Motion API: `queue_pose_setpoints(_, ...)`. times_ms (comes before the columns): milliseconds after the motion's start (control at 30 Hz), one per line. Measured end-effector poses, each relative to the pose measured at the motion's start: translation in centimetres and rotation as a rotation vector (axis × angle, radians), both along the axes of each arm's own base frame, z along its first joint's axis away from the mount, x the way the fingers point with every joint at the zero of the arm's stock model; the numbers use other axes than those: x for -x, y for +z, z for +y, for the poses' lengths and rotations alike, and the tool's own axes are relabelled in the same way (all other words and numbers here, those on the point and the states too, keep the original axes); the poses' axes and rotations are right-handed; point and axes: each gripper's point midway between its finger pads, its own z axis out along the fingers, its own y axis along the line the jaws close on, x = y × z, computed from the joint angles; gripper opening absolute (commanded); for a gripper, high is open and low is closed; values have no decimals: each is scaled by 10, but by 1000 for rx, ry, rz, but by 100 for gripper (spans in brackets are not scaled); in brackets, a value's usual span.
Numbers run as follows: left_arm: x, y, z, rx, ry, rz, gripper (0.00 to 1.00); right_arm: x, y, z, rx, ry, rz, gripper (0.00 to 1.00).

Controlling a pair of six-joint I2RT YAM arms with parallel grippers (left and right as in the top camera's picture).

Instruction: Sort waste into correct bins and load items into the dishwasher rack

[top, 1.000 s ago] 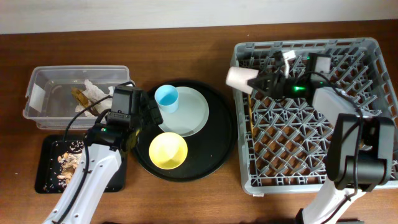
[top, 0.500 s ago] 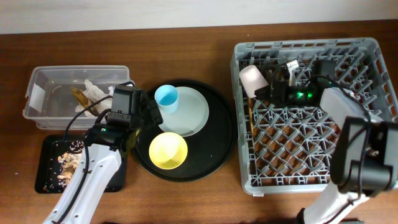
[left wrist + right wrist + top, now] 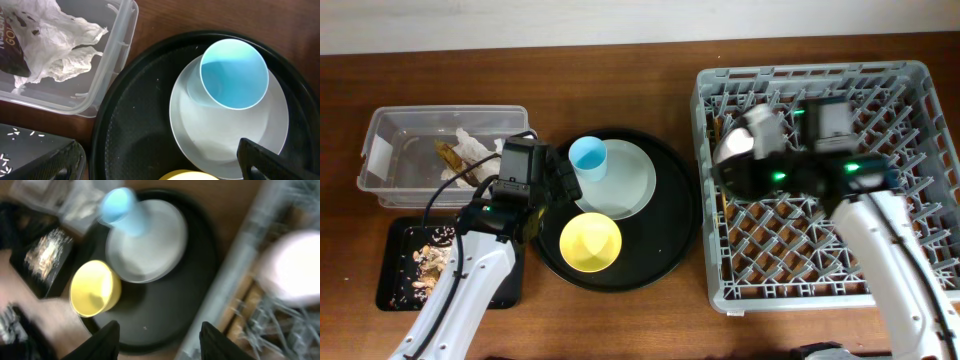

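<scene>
Cup in light blue (image 3: 232,75), ahead of my wide-open left end effector (image 3: 157,150), looks light, slick; I'd pinch its rim.

Brown wood-grain table (image 3: 620,60) with a soft sheen; dishwasher rack (image 3: 790,295) in matt grey plastic; clear, glossy plastic tub (image 3: 410,140); crumpled white paper napkin (image 3: 65,45), rough and creased; round black tray (image 3: 130,125), smooth and faintly shiny; pale plate (image 3: 225,135), glossy; light-blue cup (image 3: 233,74) and yellow bowl (image 3: 590,242), smooth-surfaced.
</scene>
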Motion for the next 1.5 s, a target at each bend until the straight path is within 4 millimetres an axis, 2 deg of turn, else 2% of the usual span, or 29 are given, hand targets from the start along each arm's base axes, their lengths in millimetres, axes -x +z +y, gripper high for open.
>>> queue_pose_setpoints(67,0,0,0,1,0,0,99,10,6,38,3,141,-70,52)
queue_pose_setpoints(100,0,0,0,0,0,0,99,9,11,66,10,228,-158,53)
queue_pose_setpoints(167,0,0,0,0,0,1,99,3,5,94,54,284,-233,53)
queue_pose_setpoints(233,0,0,0,0,0,-1,99,-10,-6,112,80,298,-277,53)
queue_pose_setpoints(333,0,0,0,0,0,1,99,-32,-36,138,87,302,-296,53)
queue_pose_setpoints(433,0,0,0,0,0,0,99,-57,-58,154,30,240,-279,52)
queue_pose_setpoints(533,0,0,0,0,0,1,99,-59,-72,175,-54,330,-291,58)
queue_pose_setpoints(600,0,0,0,0,0,0,99,-54,-79,177,-26,416,-338,71)
queue_pose_setpoints(733,0,0,0,0,0,0,99,-52,-79,180,4,510,-427,84)
queue_pose_setpoints(767,0,0,0,0,0,0,99,-52,-79,181,2,518,-433,98)
queue_pose_setpoints(1200,0,0,1,-6,2,-1,99,-51,-79,181,3,533,-444,98)
queue_pose_setpoints(1300,-2,3,19,-107,37,-17,99,-51,-79,181,3,533,-444,98)
queue_pose_setpoints(1500,-2,5,26,-148,51,-23,99,-51,-79,181,3,533,-444,98)
